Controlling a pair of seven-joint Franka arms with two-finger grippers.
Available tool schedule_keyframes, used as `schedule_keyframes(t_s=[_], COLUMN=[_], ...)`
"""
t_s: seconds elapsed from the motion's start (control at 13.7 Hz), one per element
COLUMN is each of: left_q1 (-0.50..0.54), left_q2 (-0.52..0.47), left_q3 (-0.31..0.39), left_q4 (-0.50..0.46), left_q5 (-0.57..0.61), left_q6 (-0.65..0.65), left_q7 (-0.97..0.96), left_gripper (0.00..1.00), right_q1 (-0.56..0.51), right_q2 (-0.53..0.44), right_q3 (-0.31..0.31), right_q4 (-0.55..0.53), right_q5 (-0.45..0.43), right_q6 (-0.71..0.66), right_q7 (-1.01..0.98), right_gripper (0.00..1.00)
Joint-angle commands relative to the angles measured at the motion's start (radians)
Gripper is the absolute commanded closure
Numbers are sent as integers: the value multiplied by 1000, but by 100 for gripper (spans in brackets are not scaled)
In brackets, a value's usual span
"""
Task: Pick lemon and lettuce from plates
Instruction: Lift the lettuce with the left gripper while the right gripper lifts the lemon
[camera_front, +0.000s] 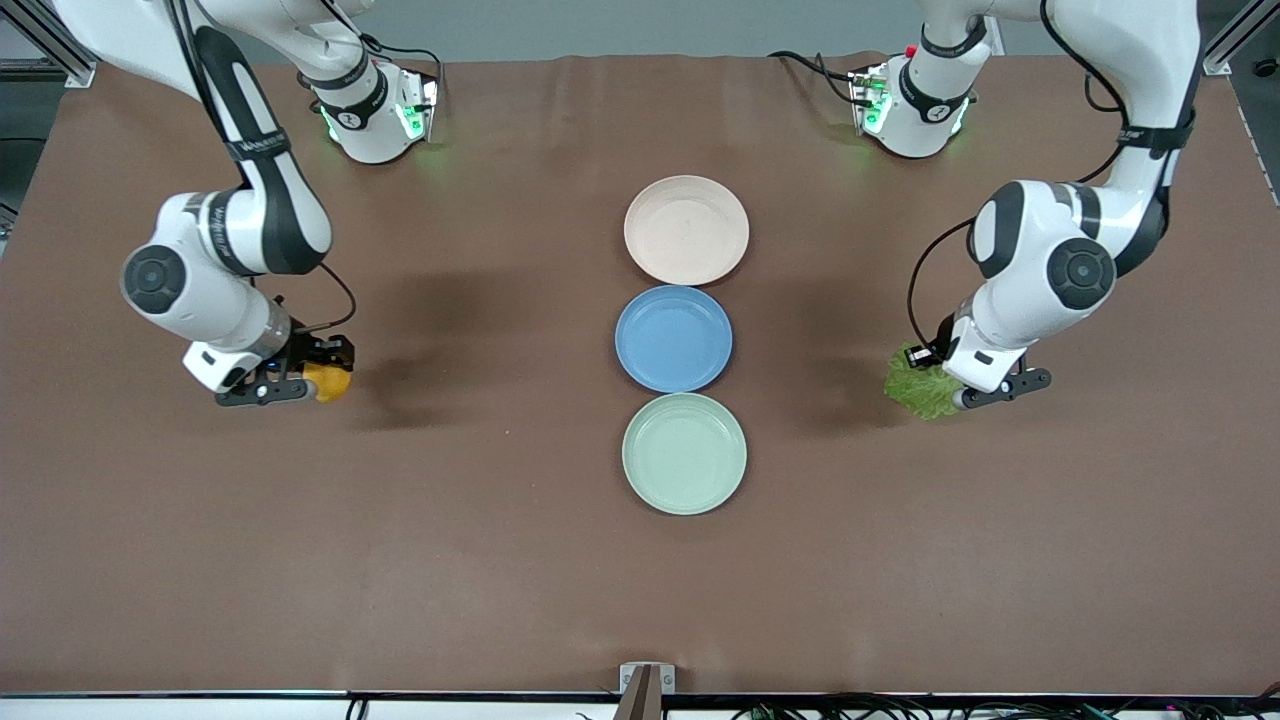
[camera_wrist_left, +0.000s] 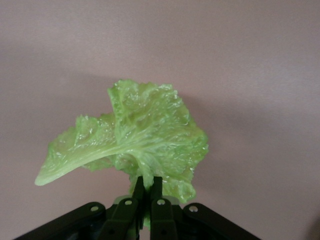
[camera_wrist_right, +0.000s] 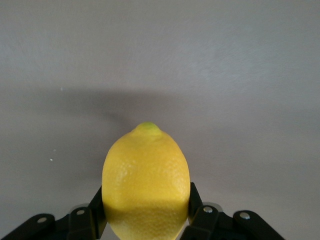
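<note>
My right gripper (camera_front: 318, 378) is shut on the yellow lemon (camera_front: 329, 382) over bare brown table toward the right arm's end; in the right wrist view the lemon (camera_wrist_right: 146, 182) sits between the black fingers (camera_wrist_right: 195, 200). My left gripper (camera_front: 942, 392) is shut on the crinkled green lettuce (camera_front: 918, 386) over bare table toward the left arm's end; in the left wrist view the leaf (camera_wrist_left: 135, 140) hangs from the closed fingertips (camera_wrist_left: 138, 187). The beige-pink plate (camera_front: 686, 230) and the mint green plate (camera_front: 684, 453) lie empty in the table's middle.
A blue plate (camera_front: 673, 338) lies between the two pale plates, also empty. The three plates form a line down the middle of the brown table (camera_front: 480, 540). The arms' bases (camera_front: 380, 115) stand at the table's edge farthest from the front camera.
</note>
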Motion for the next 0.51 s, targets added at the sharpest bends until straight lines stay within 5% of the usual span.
schedule_keyframes(t_s=[0.0, 0.44], left_q1=[9, 35], left_q2=[39, 109], left_q3=[-8, -14], left_q4=[-30, -44], left_q5=[22, 24], left_q6=[86, 194], left_q7=[47, 91], left_gripper=[96, 90], right_q1=[15, 18], right_q2=[-10, 93], right_q3=[11, 12], right_q4=[-100, -158], right_q5=[6, 6], right_q6=[127, 332], right_q7=[-52, -52], right_gripper=[96, 96])
